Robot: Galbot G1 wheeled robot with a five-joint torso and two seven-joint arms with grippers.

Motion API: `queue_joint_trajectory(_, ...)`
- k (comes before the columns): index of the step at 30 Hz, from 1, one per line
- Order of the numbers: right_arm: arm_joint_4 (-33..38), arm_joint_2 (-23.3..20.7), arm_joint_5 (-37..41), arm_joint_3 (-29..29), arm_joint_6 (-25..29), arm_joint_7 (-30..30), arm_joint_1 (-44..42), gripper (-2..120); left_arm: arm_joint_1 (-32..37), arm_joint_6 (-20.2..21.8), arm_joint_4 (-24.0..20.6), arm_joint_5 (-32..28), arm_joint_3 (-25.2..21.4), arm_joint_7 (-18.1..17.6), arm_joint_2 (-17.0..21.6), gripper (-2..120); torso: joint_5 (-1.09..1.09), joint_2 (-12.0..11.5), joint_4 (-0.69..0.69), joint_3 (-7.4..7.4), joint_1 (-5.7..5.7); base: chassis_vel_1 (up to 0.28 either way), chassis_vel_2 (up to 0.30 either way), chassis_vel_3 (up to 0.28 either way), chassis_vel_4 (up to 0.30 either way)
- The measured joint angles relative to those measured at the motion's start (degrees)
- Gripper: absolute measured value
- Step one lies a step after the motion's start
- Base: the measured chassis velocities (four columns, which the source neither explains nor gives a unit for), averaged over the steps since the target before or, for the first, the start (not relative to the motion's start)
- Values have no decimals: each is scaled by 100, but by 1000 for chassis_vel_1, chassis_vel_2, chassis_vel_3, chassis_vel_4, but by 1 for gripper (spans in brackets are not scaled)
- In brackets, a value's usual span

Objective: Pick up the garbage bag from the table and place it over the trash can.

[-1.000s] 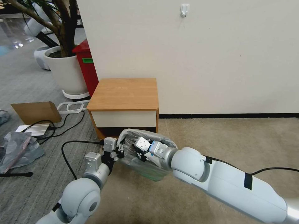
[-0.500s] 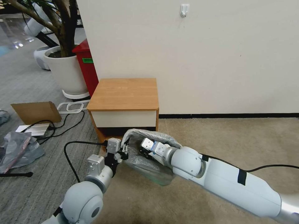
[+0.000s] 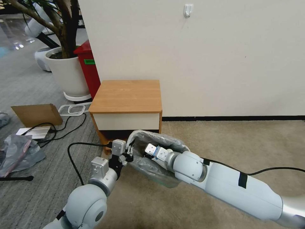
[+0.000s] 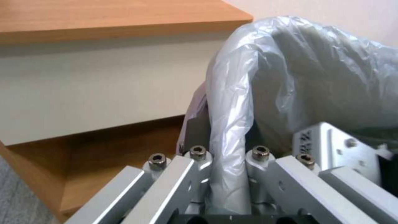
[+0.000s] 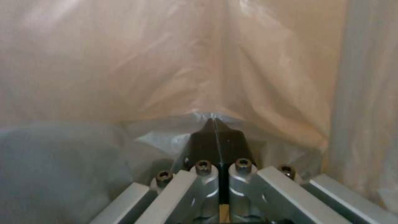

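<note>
In front of the nightstand (image 3: 127, 95), the left gripper (image 3: 128, 155) clamps the garbage bag (image 3: 165, 141) over the trash can's rim; the right gripper (image 3: 146, 153), fingers together, sits inside it.

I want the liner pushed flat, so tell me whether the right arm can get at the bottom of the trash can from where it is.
Probably yes: the right gripper is already inside the garbage bag, fingers closed, with nothing but plastic ahead.

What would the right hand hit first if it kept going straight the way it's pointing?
Most likely the garbage bag lining: the right hand, shut inside the bag, already has its tip against it.
</note>
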Motion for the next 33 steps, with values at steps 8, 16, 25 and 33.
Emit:
queue_joint_trajectory(8,-135,0,-80,11,1,18,47,0,2,-6,0,38,69,36,-79,4,0,0,0,0,0,0,0,0,0)
queue_joint_trajectory(16,-176,-28,-149,-38,1,-2,51,0,-30,-7,-31,48,85,95,-94,4,0,0,0,0,0,0,0,0,0)
queue_joint_trajectory(25,-207,-14,-194,-29,3,-4,9,0,20,-8,-87,121,150,151,-164,4,0,0,0,0,0,0,0,0,0)
queue_joint_trajectory(33,-245,-62,-293,-2,4,-6,-122,0,122,-8,-171,185,135,191,-233,4,0,0,0,0,0,0,0,0,0)
